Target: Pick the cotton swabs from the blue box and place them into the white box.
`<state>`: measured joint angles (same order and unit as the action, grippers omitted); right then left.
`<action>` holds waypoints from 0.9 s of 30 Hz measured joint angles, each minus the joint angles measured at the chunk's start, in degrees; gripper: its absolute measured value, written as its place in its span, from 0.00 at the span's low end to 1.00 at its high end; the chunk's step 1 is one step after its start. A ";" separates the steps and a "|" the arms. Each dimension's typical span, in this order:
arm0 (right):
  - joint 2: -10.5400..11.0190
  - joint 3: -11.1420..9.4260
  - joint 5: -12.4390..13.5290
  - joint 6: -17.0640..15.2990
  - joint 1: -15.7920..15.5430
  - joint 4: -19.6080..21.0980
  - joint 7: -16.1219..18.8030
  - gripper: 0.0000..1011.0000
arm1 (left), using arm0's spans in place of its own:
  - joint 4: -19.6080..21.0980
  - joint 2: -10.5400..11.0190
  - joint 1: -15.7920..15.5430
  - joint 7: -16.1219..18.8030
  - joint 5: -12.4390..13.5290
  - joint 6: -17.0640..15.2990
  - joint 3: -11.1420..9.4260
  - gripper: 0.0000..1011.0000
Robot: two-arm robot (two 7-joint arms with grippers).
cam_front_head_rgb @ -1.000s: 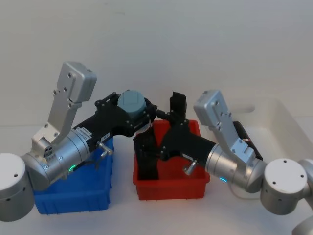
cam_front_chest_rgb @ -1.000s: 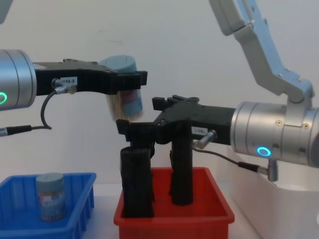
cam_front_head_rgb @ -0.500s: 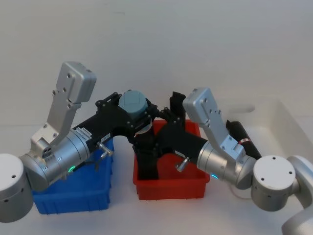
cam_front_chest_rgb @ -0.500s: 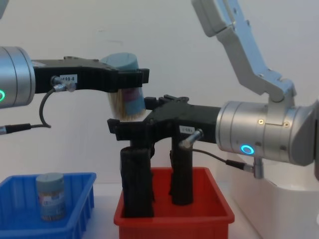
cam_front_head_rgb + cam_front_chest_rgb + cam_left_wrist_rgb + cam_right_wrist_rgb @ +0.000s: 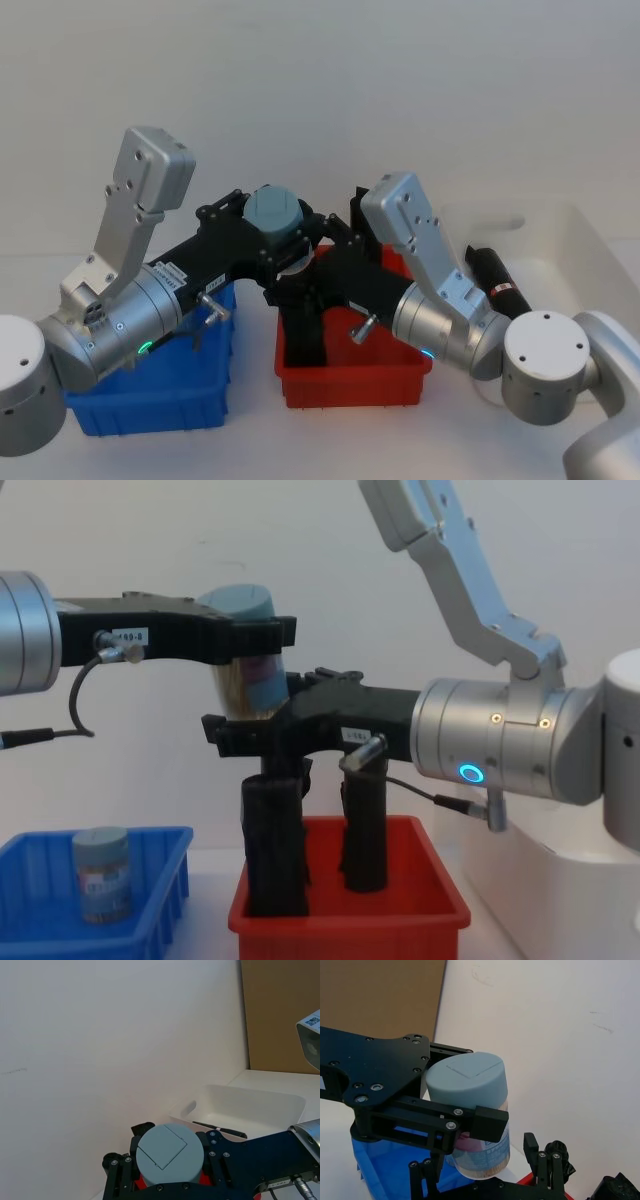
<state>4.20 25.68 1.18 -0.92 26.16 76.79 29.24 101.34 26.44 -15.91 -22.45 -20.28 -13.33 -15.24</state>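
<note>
A handover appears to be in hand, in mid-air, above the gap between the blue box (image 5: 150, 400) at the lower left of the head view and the red bin (image 5: 352, 378) at its centre. The left tool (image 5: 285, 240) holds 1 jar of cotton swabs (image 5: 250, 650) upright, its black fingers (image 5: 487, 1122) pinched on the clear wall just under the grey-blue lid. The jar hangs in the upper middle of the chest view, well above the surface.

The right tool (image 5: 245, 735) reaches in from the right side of that view and sits just beneath and around the jar's base; its fingers look spread, 1 prong standing beside the jar in the right wrist view, not yet gripping.

A 2nd jar of cotton swabs (image 5: 102, 872) stands in the blue box at the lower left of the chest view. 2 tall black rolls (image 5: 275, 845) stand in the red bin. The white box (image 5: 560, 250) lies at the far right of the head view with 1 black roll (image 5: 495, 285) in it.

Judged from this, the next move calls for the right tool to pinch the jar before the left one lets go, then carry it right to the white box.
</note>
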 joint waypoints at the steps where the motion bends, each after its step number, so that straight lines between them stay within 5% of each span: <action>1: -0.08 0.06 -0.01 -0.06 0.08 -0.09 -0.06 0.99 | 0.01 0.02 0.03 0.00 -0.01 0.00 0.01 0.66; 16: -0.50 0.31 -0.08 -0.38 0.53 -0.55 -0.35 0.63 | 0.24 0.26 0.20 0.00 -0.21 -0.01 0.10 0.66; 27: -0.59 0.38 -0.09 -0.45 0.63 -0.65 -0.44 0.62 | 0.30 0.31 0.25 0.06 -0.26 -0.05 0.11 0.66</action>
<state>3.61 26.06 1.09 -1.38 26.80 76.14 28.80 101.64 26.75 -15.66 -22.38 -20.54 -13.38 -15.13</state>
